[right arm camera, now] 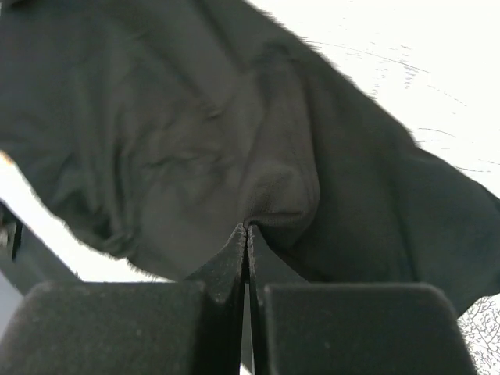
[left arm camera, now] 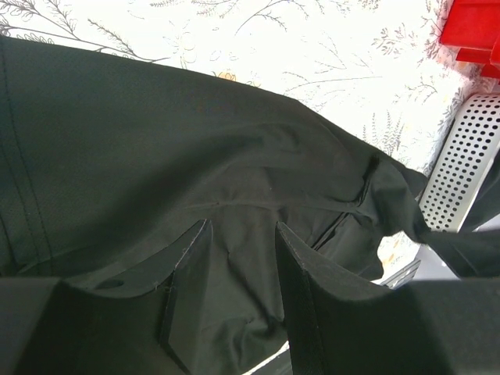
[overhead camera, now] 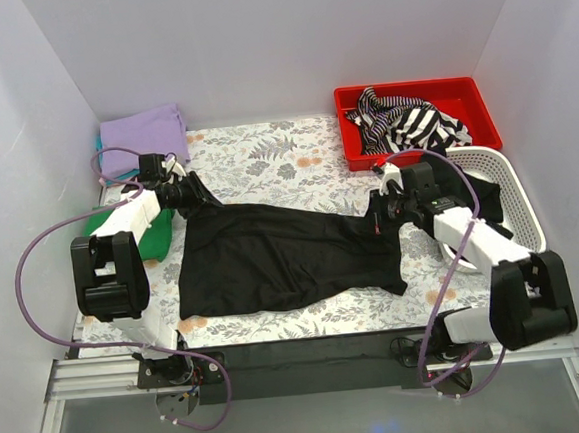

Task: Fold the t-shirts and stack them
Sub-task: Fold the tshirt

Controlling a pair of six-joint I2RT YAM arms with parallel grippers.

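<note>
A black t-shirt (overhead camera: 283, 257) lies stretched across the floral table cover, pulled up at its right end. My left gripper (overhead camera: 185, 192) is at its back-left corner. In the left wrist view the black t-shirt (left arm camera: 156, 141) lies below the partly spread fingers of the left gripper (left arm camera: 244, 226), which do not grip it. My right gripper (overhead camera: 379, 212) is at the shirt's right end. In the right wrist view the right gripper (right arm camera: 248, 228) is pressed shut, pinching a pucker of the black t-shirt (right arm camera: 195, 141). A lavender t-shirt (overhead camera: 143, 138) lies folded at the back left. A green t-shirt (overhead camera: 157, 237) lies under the left arm.
A red bin (overhead camera: 461, 98) at the back right holds striped black-and-white clothing (overhead camera: 407, 122). A white perforated basket (overhead camera: 513, 184) with dark fabric inside stands beside the right arm, and also shows as the white basket (left arm camera: 469, 156) in the left wrist view. White walls close in three sides.
</note>
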